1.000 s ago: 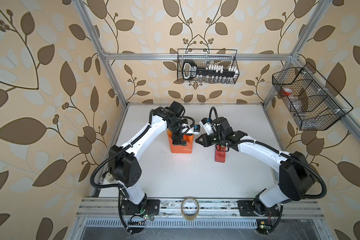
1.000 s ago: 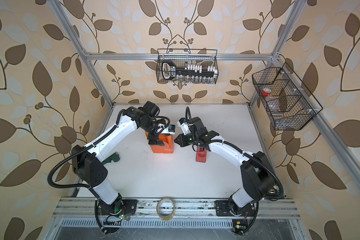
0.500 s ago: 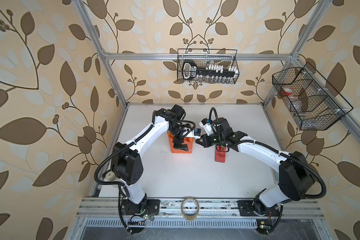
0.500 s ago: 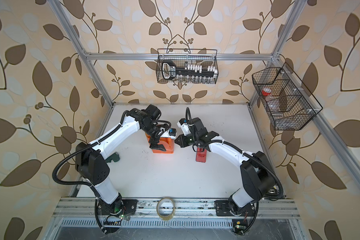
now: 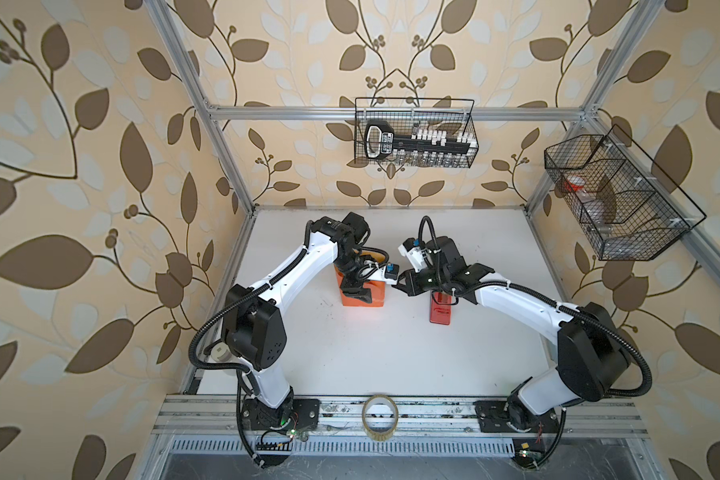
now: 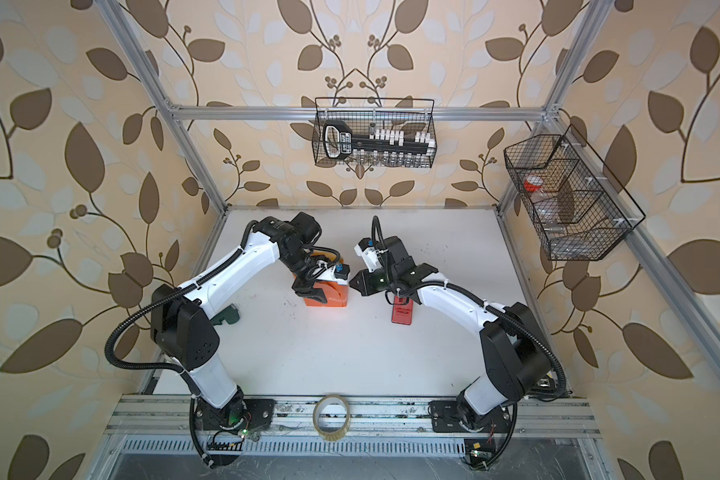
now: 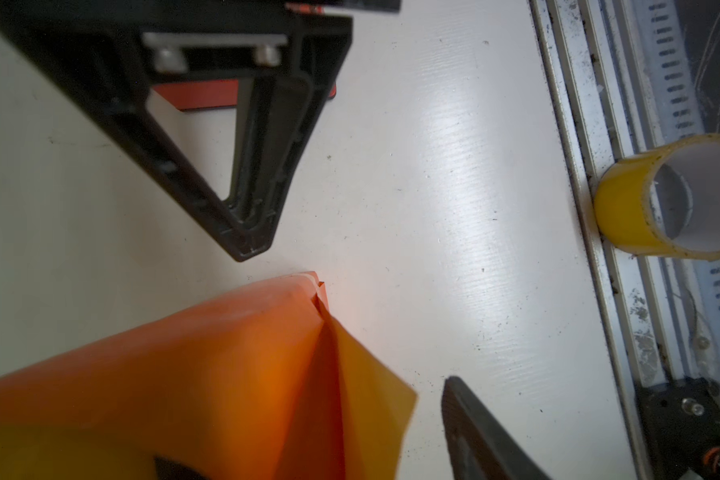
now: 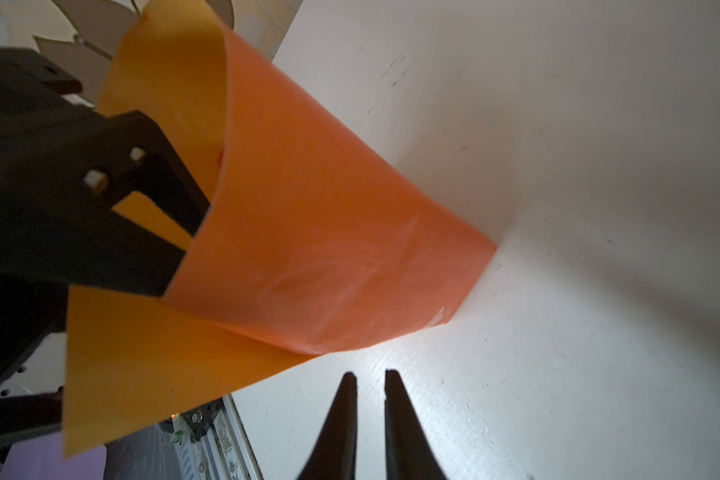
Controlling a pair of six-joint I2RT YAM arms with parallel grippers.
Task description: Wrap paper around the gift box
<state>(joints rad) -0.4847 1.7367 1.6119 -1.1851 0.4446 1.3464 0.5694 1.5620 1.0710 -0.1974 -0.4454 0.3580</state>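
On the white desk (image 5: 391,353), the left end effector (image 7: 348,318) narrows, jaws still apart, around a flap of the paper (image 7: 184,374) to fold; the right end effector (image 8: 367,376) sits nearly together, empty.

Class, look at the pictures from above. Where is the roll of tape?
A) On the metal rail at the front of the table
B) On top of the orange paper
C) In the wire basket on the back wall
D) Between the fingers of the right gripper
A: in both top views the roll of tape sits on the metal rail at the front, between the two arm bases.
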